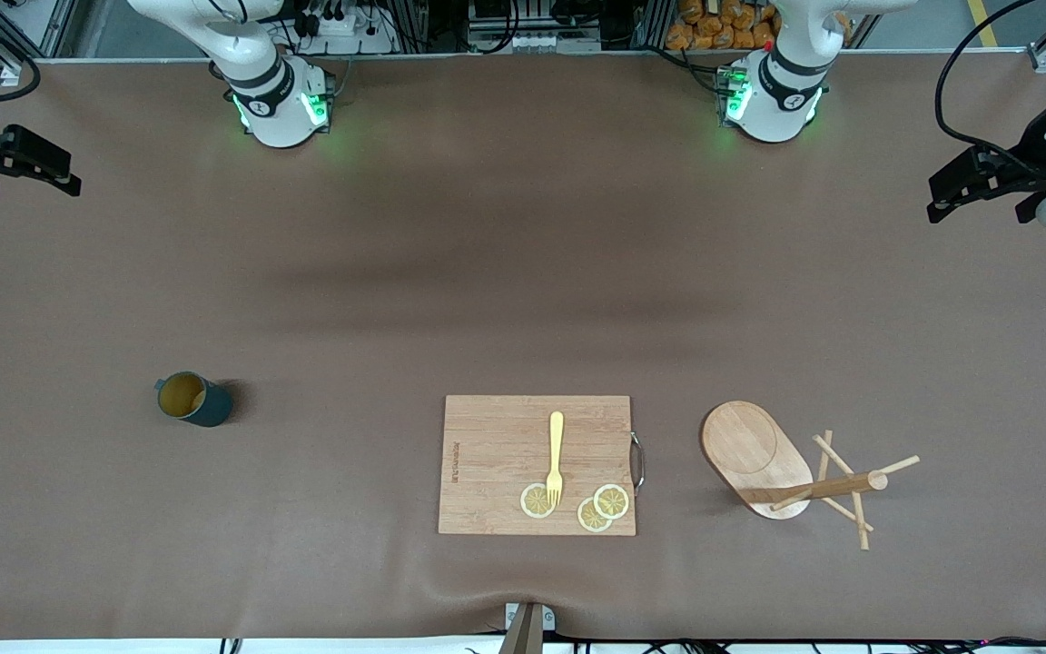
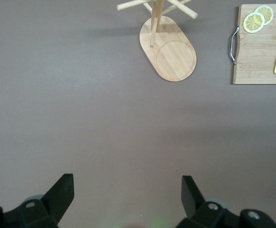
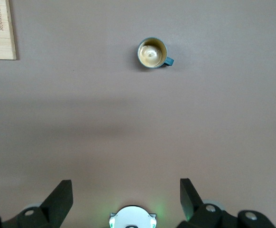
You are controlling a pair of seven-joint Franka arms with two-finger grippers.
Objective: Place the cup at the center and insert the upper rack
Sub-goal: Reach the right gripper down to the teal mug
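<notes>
Both arms have glossy white rounded housings with black joint bands. The right arm's white domed base (image 1: 280, 107) and the left arm's white domed base (image 1: 773, 104) each carry green indicator lights and a small round black marking. Black cables run from the bases to the rear of the table, and one looping black cable (image 1: 959, 82) leads toward the left arm's wrist. The left gripper (image 2: 127, 192) and right gripper (image 3: 126, 194) have matte black wedge-shaped fingers on black bodies fitted with silver screws.
</notes>
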